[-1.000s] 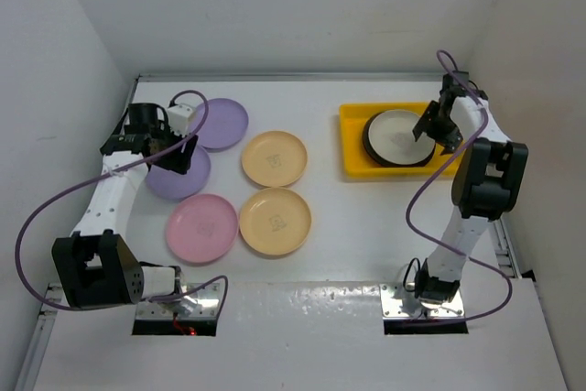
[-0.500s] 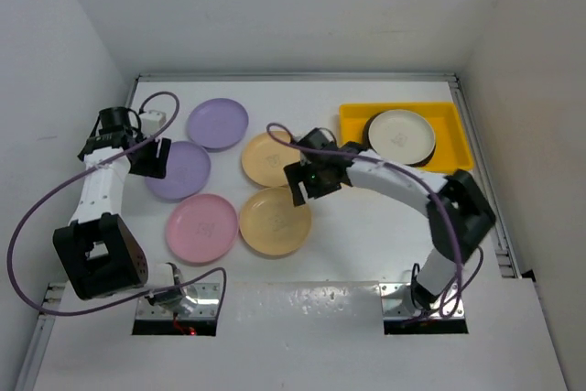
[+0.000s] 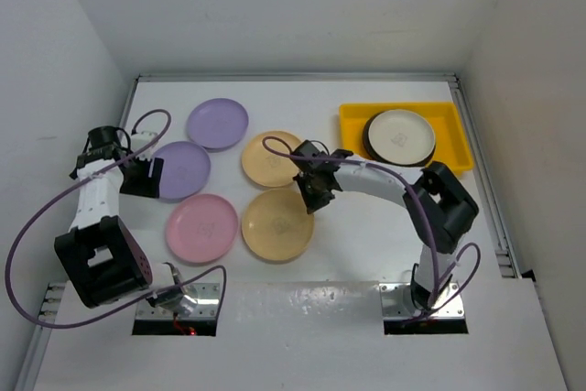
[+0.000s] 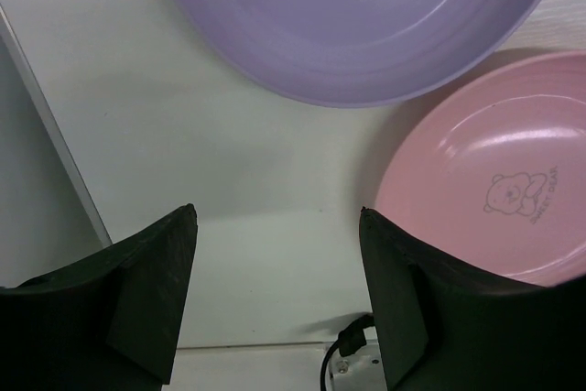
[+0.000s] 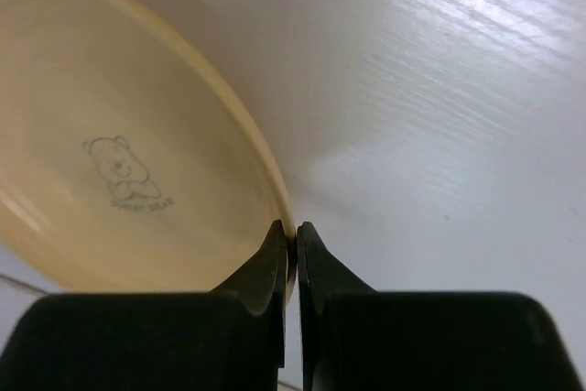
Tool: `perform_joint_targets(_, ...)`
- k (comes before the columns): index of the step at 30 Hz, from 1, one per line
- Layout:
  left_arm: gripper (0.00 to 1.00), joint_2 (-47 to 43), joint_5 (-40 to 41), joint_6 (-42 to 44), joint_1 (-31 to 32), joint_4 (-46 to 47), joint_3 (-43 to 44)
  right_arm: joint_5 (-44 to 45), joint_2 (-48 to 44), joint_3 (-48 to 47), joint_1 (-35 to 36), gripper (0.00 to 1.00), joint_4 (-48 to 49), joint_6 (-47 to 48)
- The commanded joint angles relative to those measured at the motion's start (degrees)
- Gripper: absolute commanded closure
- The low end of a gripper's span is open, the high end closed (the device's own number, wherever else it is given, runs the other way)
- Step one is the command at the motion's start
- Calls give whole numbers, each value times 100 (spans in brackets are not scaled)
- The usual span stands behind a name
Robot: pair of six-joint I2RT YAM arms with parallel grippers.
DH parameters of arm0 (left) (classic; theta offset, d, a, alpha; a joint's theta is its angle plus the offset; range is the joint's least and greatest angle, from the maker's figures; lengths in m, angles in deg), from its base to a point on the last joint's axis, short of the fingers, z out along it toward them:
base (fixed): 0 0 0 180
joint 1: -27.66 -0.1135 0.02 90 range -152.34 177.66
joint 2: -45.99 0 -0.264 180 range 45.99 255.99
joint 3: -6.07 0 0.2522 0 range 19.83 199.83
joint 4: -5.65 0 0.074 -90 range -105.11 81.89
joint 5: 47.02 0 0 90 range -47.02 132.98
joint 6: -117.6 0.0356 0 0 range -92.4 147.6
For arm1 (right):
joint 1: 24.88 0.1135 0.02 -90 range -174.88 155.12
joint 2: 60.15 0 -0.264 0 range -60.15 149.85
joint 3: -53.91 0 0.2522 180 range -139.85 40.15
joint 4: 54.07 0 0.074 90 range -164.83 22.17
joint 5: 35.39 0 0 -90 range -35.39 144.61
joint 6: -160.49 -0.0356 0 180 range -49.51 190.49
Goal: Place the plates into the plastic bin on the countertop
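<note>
Right pincer [image 5: 291, 235]: closed to a thin gap on the rim of the nearer yellow-orange plate [image 5: 137, 135], resting on the countertop [image 5: 439, 89]. Was above the plastic bin [image 3: 352, 118] one second ago, has swung across since; means probably a new carry just beginning, with a cream plate [image 3: 400, 133] already inside the bin. Reaches low and far to its left. Left pincer [image 4: 276, 217]: wide open, empty, drawn back to the outer side of a lilac plate [image 4: 366, 16]

Five loose plates [image 3: 201, 226] lie left of the bin [image 3: 351, 144], which holds stacked plates [image 3: 400, 135].
</note>
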Motion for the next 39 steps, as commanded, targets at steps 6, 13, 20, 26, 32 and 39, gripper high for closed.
perform_joint_targets(6,27,387,-275,-68,-358,380,685,244,-2395,-243,-2276,100,-516,101)
perform_joint_targets(13,24,1107,-637,-447,-605,451,1186,780,-1299,-1105,-5019,100,-1087,-112)
perform_joint_targets(20,24,1592,-637,-561,-798,565,1485,702,-67,-2256,-5741,100,-1220,-95)
perform_joint_targets(26,24,2136,-637,-702,-992,566,1635,218,346,-2161,-5855,100,-886,-42)
perform_joint_targets(32,23,2427,-637,-702,-1045,679,1688,67,513,-1835,-5811,50,-657,81)
perform_joint_targets(39,21,3174,-1109,-1018,-984,812,2022,1085,707,-2117,-5574,23,-1307,635)
